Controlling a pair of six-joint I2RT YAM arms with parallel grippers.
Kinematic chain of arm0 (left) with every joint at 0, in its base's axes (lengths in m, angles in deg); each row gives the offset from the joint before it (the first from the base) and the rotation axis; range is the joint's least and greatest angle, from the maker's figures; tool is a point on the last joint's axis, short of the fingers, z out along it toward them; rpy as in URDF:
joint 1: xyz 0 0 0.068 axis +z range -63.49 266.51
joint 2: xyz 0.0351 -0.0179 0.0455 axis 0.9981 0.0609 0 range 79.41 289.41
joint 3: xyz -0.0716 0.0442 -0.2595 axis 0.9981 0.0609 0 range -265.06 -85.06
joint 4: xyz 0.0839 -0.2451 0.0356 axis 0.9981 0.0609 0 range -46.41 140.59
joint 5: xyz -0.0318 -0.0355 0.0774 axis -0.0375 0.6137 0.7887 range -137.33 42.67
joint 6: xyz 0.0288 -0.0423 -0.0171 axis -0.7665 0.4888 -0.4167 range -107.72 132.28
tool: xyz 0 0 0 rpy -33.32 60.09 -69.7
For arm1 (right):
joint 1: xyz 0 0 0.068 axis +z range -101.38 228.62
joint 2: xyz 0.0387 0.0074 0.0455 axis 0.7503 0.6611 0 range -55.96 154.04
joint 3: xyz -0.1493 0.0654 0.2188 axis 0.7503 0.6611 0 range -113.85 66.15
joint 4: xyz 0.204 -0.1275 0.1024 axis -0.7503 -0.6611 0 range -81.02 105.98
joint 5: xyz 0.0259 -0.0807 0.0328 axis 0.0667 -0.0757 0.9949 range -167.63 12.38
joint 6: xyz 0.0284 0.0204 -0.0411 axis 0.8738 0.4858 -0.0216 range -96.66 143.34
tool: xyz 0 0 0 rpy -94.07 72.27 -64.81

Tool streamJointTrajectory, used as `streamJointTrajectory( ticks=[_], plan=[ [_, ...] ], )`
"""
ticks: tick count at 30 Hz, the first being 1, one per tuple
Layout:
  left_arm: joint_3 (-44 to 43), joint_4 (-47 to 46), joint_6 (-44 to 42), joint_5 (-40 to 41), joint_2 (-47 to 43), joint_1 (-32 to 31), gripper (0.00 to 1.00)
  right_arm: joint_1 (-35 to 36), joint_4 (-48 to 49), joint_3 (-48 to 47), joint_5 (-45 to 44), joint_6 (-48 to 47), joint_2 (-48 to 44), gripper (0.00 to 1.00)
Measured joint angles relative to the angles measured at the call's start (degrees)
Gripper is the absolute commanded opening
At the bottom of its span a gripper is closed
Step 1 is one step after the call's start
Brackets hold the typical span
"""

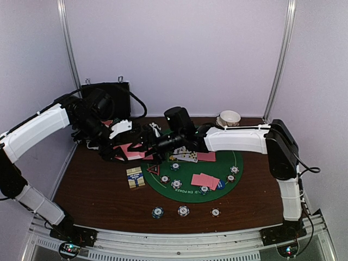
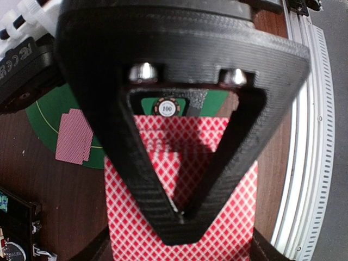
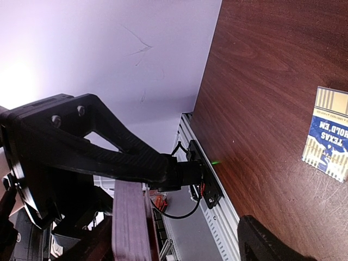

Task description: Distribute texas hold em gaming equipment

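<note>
One green felt mat [image 1: 187, 194] fills the lower centre of the top view. At its upper left edge the left gripper [image 2: 179, 217] is clamped shut on one deck of pink-backed playing cards [image 2: 236, 228], and the right gripper [image 1: 156, 144] is just beside that deck with its jaws spread open. On the mat lie two overlapped pink-backed cards [image 1: 204, 180], six poker chips [image 1: 176, 184] and one red-black triangle marker [image 1: 153, 169], with a row of three chips [image 1: 183, 210] on the brown table [image 1: 87, 190] below.

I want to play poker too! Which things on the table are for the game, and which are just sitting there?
For the game: pink-backed cards, poker chips, blue disc button, red-black triangle marker.
Just sitting there: white bowls, black case.
</note>
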Motion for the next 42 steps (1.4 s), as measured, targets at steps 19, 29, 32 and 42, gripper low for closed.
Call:
streamJointTrajectory(
  ticks=[19, 29, 32, 42],
  plan=[
    [0.3, 0.0, 0.0, 0.1, 0.0, 0.0, 0.00, -2.6, -5.7, 4.1, 0.4, -4.7, -5.5, 0.46],
    [0.6, 0.0, -0.2, 0.3, 0.0, 0.0, 0.00, -2.8, -2.4, 7.4, 0.3, -0.5, -8.7, 0.30],
    [0.6, -0.1, -0.2, 0.3, 0.0, 0.0, 0.00, -2.7, -1.5, 7.8, 0.3, 0.7, -9.3, 0.30],
    [0.6, -0.1, -0.2, 0.4, 0.0, 0.0, 0.00, -1.5, -1.2, 8.0, 0.4, 1.9, -11.1, 0.17]
  ],
)
